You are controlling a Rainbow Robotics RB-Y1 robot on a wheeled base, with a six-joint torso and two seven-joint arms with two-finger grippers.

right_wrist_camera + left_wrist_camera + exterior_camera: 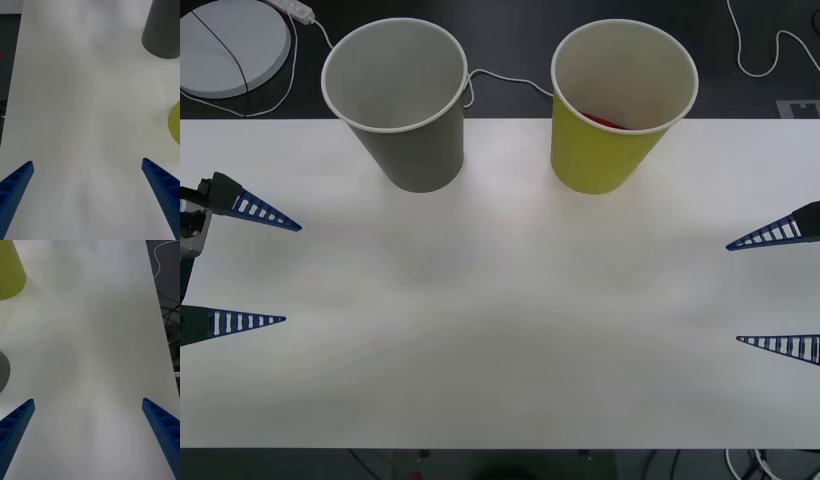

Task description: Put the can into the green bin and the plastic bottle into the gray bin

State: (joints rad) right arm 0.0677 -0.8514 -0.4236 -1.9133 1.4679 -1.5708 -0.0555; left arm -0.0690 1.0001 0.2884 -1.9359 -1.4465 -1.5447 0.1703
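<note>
- Nearest, the left hand and right hand hover spread wide and empty over the white desk.
- Farther back, the gray bin stands upright beside the green bin; both likely light, crushable paper.
- A red sliver inside the green bin is probably the can.
- No readable writing.
</note>
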